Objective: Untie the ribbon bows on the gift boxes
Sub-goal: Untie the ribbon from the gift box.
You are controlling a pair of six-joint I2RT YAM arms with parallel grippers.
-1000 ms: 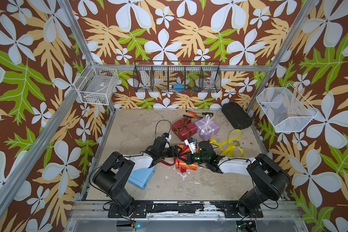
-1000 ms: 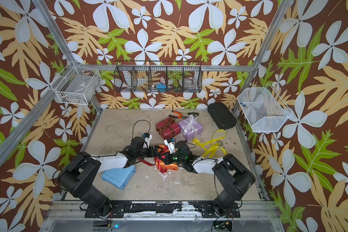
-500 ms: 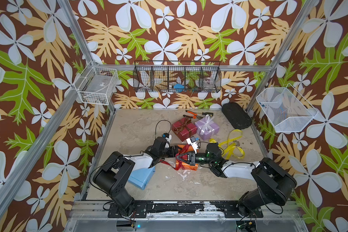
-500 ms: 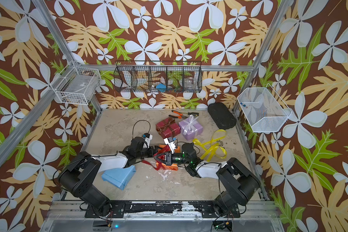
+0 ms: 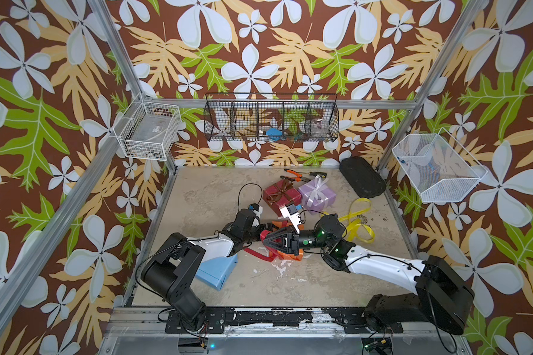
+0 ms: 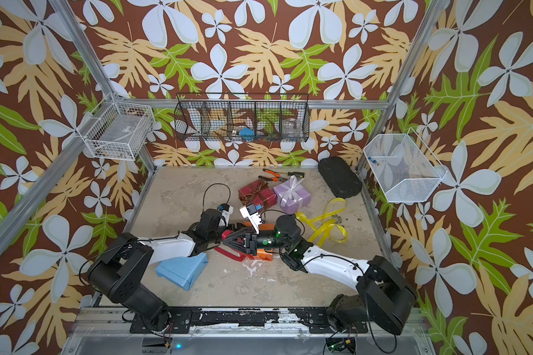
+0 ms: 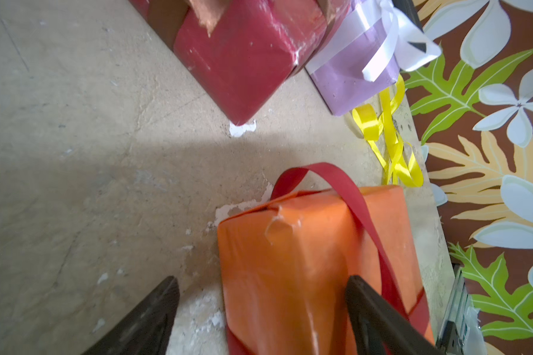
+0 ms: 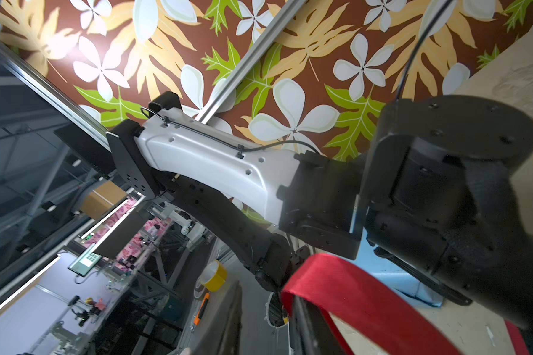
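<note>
The yellow ribbon lies free, the red ribbon drapes over the slightly parted right gripper, the left gripper gapes wide, and the brown bow and white bow are still tied.

Stretches low over the surface with left arm, jaws spread wide; reaches in from opposite with right arm, jaws parted slightly, close beside left wrist.
</note>
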